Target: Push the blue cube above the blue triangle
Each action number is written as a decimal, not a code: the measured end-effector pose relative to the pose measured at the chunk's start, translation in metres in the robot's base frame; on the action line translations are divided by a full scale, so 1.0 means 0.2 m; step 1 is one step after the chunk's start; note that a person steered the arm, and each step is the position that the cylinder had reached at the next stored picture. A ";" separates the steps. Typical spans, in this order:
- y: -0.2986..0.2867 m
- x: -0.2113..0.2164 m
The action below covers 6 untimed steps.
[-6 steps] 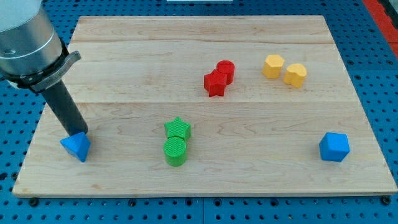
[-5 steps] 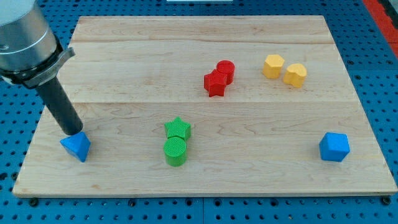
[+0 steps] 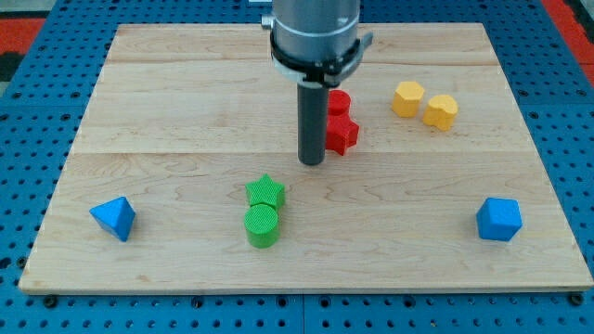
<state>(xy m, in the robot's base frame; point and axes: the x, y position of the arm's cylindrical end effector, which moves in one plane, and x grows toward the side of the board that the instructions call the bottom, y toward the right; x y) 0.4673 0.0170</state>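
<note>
The blue cube [image 3: 499,219] sat at the lower right of the frame, near the right edge of the wooden tabletop [image 3: 186,83]. The blue triangle [image 3: 113,218] sat at the lower left, well apart from it, at about the same height in the frame.

My tip [image 3: 312,161] stood near the centre of the tabletop, just to the left of the red star [image 3: 341,134] and below the red cylinder [image 3: 339,102]. Whether the rod touched the red star could not be told. The arm carried no hand, only the rod, so nothing was gripped or held.

A green star [image 3: 265,191] and a green cylinder [image 3: 262,225] lay touching, lower centre, between the two blue blocks. Two yellow blocks [image 3: 424,104] sat together at the upper right.

Judgement: the task was at the approach step; the cube was untouched and the push not yet begun. The next move would call for placing the tip on the cube's right side, then driving it leftward on a line passing above the green pair, ending just above the triangle. The green blocks and the red pair were the likely obstructions on that route.
</note>
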 end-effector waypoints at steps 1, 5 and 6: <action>0.49 0.12; 0.99 0.51; 0.78 0.32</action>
<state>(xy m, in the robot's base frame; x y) 0.5321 0.1734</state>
